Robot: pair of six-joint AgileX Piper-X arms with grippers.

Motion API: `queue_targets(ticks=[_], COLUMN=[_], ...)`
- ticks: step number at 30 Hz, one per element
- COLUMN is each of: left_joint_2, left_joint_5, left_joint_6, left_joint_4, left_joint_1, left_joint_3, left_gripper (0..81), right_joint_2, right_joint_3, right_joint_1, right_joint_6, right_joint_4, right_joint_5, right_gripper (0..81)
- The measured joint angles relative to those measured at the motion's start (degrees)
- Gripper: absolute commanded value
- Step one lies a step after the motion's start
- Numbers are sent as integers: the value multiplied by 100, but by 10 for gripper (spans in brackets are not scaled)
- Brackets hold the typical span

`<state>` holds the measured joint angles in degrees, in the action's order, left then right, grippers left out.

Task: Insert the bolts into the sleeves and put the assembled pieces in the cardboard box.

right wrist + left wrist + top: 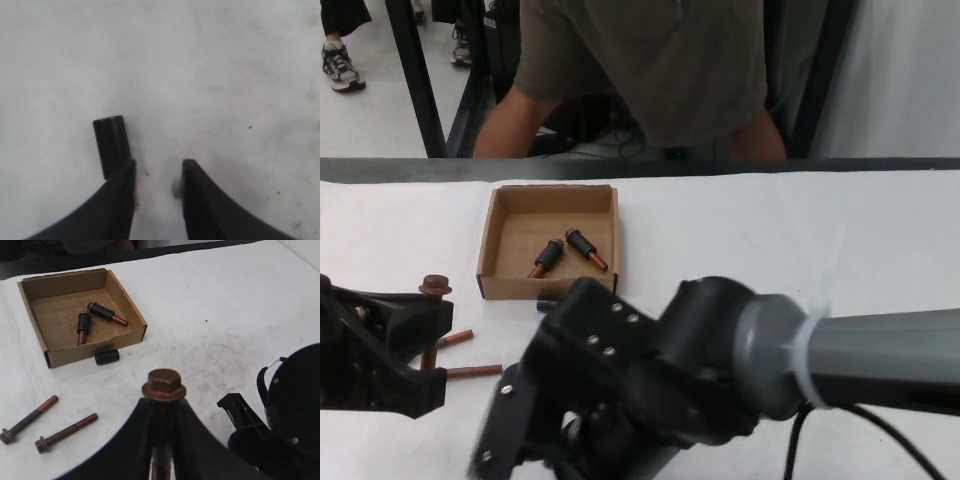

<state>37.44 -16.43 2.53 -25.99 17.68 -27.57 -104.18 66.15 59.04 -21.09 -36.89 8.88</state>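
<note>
We see the left gripper (pixel 162 412) clamped on a copper-coloured bolt (pixel 164 386), which stands upright with its hexagonal head above the fingers. The right gripper (pixel 157 172) hangs low over the white worktop (pixel 225 315). Its fingers are parted a little with nothing between them, and a black sleeve (pixel 111 145) lies just beside one finger, outside the gap. The cardboard box (pixel 75 353) holds two assembled pieces (pixel 84 324). A spare sleeve (pixel 107 357) lies just outside its front wall, and two loose bolts (pixel 66 432) rest on the worktop nearby.
</note>
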Motion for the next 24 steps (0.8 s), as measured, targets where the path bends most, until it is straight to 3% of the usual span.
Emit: queue_targets(ticks=[11,24], left_joint_2=[0,0], left_joint_5=[0,0], left_joint_6=[0,-10], left_joint_4=[-141,-141], left_joint_1=[0,0], left_joint_3=[0,0], left_gripper=[8,8], right_joint_2=[-2,-2], right_joint_3=[40,40], right_joint_1=[550,563], right_joint_6=[-287,-441], right_joint_4=[-167,-27], right_joint_5=[-373,-772], right_gripper=[303,303])
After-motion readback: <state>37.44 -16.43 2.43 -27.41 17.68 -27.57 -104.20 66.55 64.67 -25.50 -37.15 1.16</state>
